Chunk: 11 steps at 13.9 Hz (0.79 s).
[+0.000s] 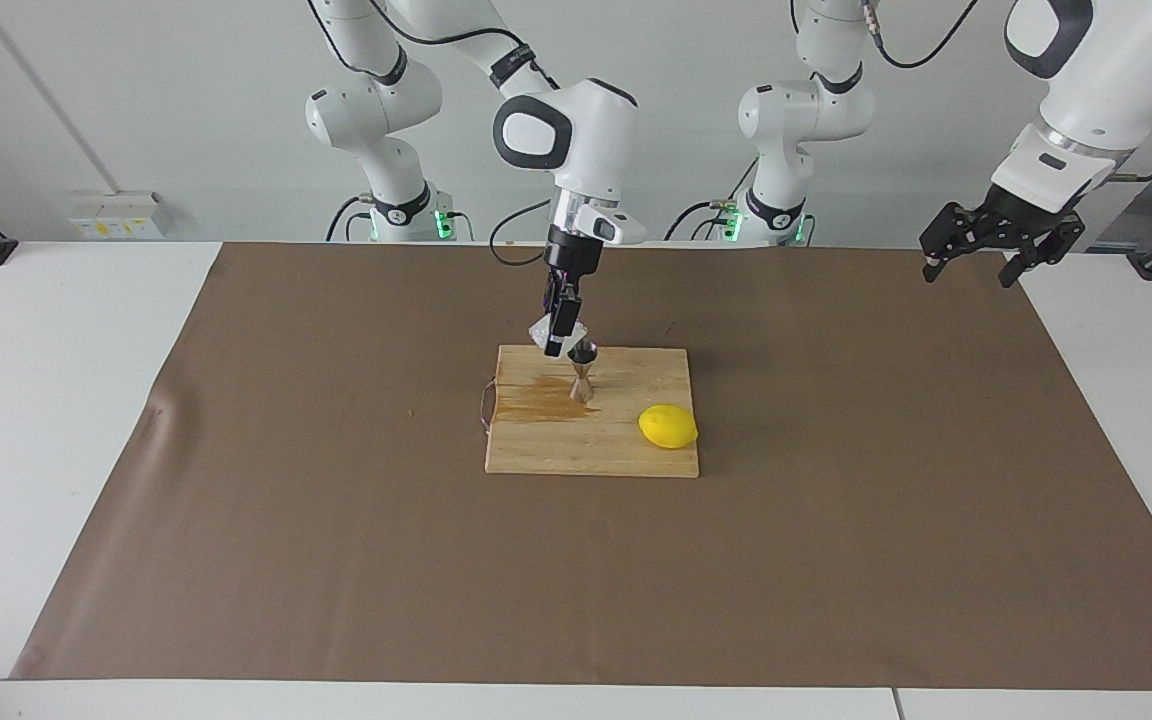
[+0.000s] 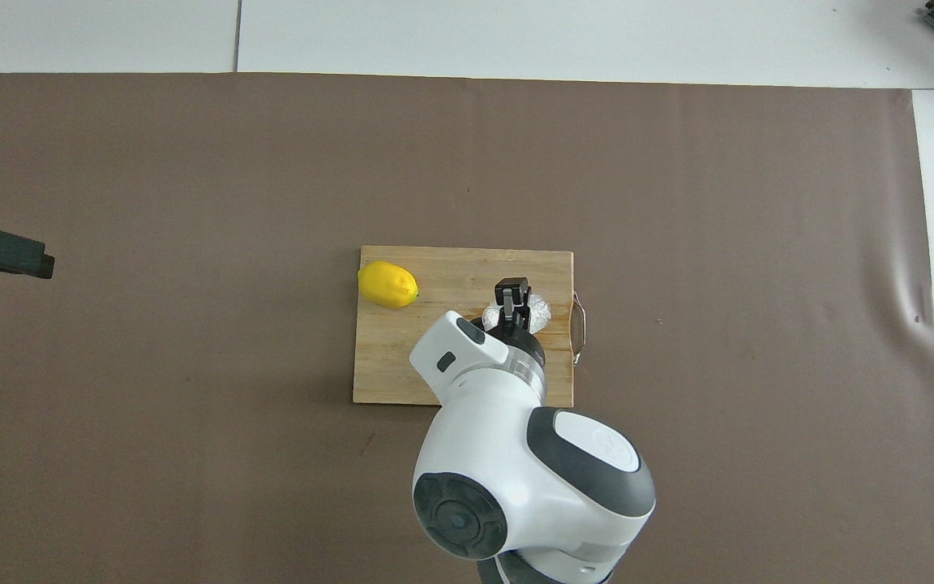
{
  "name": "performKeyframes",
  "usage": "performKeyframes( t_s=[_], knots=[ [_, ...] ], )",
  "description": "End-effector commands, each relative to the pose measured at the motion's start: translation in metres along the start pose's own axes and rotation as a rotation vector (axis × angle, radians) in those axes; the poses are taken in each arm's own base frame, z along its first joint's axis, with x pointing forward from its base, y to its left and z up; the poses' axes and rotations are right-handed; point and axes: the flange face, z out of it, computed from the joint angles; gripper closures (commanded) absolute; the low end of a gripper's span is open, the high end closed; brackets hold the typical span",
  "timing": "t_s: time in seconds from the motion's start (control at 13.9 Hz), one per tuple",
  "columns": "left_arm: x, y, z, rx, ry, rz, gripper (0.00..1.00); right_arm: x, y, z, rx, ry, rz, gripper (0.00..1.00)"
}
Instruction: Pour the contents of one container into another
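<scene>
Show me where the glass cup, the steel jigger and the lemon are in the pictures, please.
glass cup (image 1: 545, 332): facing view, on its tilted textured wall beside the gripper's finger.
steel jigger (image 1: 582, 379): facing view, on its narrow waist.
lemon (image 1: 668, 426): facing view, on the middle of its yellow skin.

White table carried a large brown paper-like sheet that covered most of the top, leaving white margins at both arms' ends and along the edge farthest from the robots. Sheet showed a wrinkle toward the right arm's end. Directly on the sheet, about mid-table, lay a rectangular light wooden cutting board with a thin metal loop handle on the side toward the right arm's end. A darker brownish wet-looking stain marked the board near that handle.
</scene>
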Motion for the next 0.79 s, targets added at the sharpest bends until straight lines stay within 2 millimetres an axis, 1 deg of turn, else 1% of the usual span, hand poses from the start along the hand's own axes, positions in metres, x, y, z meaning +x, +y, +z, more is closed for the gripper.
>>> performKeyframes(
  t_s=[0.0,0.72],
  knots=[
    [-0.0094,-0.0011,-0.0003,0.003,-0.004,0.002,0.00,0.0029,0.0045,-0.0009,-0.021,-0.020,0.015,0.65],
    [-0.0094,-0.0011,-0.0003,0.003,-0.004,0.002,0.00,0.0033,0.0010,0.0062,-0.026,-0.037,-0.007,0.65]
  ],
)
